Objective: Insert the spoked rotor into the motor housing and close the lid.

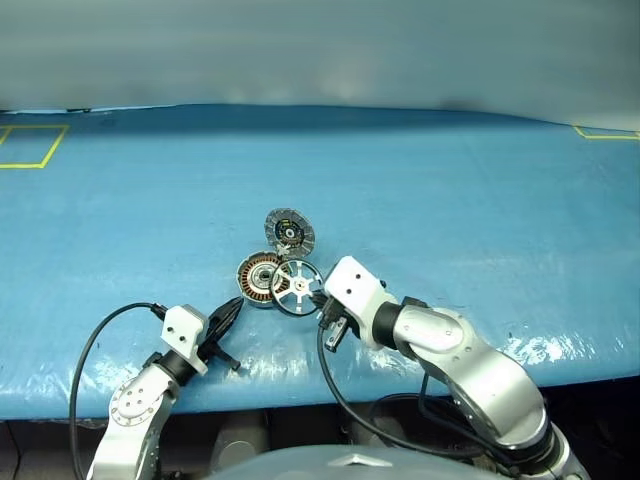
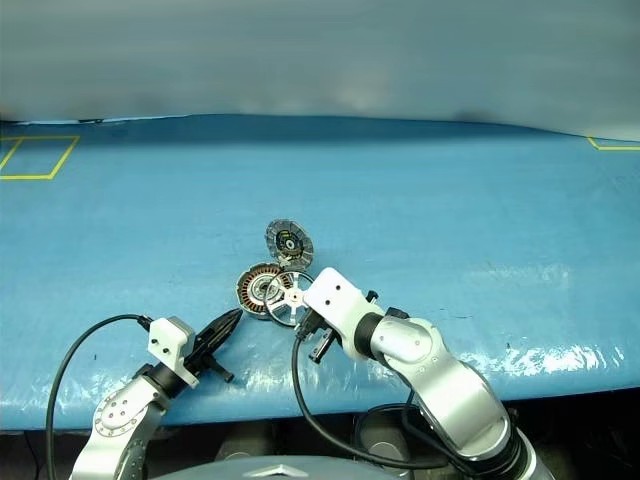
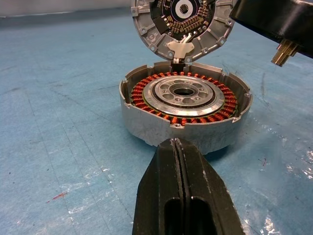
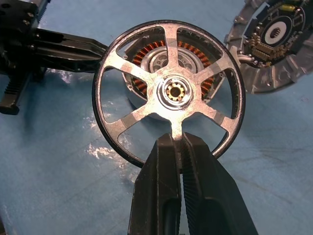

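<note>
A: Two claws were closed. The right gripper (image 4: pixel 177 147) pinched a spoke of the spoked rotor (image 4: pixel 169 93), just right of the motor housing (image 3: pixel 185 110); the left gripper (image 3: pixel 178 147) held nothing.

B: So insertion was under way. The lid (image 1: pixel 289 231) stood open at the far side; next the rotor needed levelling over the cup.

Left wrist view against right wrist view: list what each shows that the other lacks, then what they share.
Left wrist view alone: the rotor's brass shaft, pointing mostly downward. Right wrist view alone: the tilted rotor's spokes, one pinched in the right gripper, in front of the housing. Shared: the left gripper, shut and empty, just short of the motor housing's near wall, the rotor's black rim, the housing's copper winding ring and silver centre with no rotor in, the lid swung open showing its dark inner face, the blue table cover.
</note>
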Motion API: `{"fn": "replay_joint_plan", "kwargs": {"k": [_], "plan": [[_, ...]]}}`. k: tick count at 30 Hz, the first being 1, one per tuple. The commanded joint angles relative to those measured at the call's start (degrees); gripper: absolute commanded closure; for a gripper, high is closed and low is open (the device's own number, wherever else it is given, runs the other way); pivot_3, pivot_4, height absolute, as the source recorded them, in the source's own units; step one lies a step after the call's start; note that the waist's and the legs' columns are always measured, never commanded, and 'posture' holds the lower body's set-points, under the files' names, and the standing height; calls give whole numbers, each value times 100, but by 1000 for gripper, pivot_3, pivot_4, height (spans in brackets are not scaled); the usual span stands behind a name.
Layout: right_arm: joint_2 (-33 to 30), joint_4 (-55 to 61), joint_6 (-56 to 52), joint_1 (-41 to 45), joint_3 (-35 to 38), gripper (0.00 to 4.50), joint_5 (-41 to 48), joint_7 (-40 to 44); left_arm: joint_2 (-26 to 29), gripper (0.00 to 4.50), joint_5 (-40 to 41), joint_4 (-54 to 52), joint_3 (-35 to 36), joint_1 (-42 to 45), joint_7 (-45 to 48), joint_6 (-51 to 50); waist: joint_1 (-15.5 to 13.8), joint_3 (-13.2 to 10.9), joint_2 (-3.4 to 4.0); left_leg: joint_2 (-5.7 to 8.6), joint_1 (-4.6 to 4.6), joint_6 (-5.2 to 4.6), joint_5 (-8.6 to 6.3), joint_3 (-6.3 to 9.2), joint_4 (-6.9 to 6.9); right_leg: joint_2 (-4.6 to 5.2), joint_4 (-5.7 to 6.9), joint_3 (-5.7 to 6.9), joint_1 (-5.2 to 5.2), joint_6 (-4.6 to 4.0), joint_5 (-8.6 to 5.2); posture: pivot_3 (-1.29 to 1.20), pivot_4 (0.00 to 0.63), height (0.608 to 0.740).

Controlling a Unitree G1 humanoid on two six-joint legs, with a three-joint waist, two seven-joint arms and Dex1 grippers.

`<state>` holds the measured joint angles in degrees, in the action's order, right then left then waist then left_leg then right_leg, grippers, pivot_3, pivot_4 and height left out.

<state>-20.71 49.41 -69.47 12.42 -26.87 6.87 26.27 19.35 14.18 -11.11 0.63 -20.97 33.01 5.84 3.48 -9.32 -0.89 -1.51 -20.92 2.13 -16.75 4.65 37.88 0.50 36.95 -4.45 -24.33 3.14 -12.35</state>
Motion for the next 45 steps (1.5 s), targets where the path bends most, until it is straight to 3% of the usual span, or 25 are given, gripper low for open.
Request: {"fn": "replay_joint_plan", "kwargs": {"k": [1, 8, 14, 45], "plan": [[167, -112, 316, 240, -128, 4473, 104, -88, 2, 4500, 29, -94, 58, 9, 2, 101, 5, 0, 0, 0, 0, 0, 0, 0, 1, 0, 0, 0, 0, 0, 0, 0, 150, 740], [844, -1360, 1085, 715, -291, 4473, -218, -685, -171, 4500, -15, -20, 72, 55, -92, 486, 8, 0, 0, 0, 1, 1, 0, -1, 3, 0, 2, -1, 1, 0, 2, 0, 150, 740], [1010, -1935, 1539, 804, -459, 4473, -394, -811, -262, 4500, -1, 93, 78, 67, -79, 670, -2, 0, 0, 1, -4, 1, 0, 0, 1, 2, -1, 1, -2, 11, 9, 0, 150, 740], [874, -2203, 1669, 565, -677, 4473, -493, -663, -254, 4500, -92, -222, -149, -61, -347, 426, -5, 0, 1, 0, -4, 0, 0, 1, 2, 2, 0, 3, -2, 8, 6, 0, 150, 740]]}}
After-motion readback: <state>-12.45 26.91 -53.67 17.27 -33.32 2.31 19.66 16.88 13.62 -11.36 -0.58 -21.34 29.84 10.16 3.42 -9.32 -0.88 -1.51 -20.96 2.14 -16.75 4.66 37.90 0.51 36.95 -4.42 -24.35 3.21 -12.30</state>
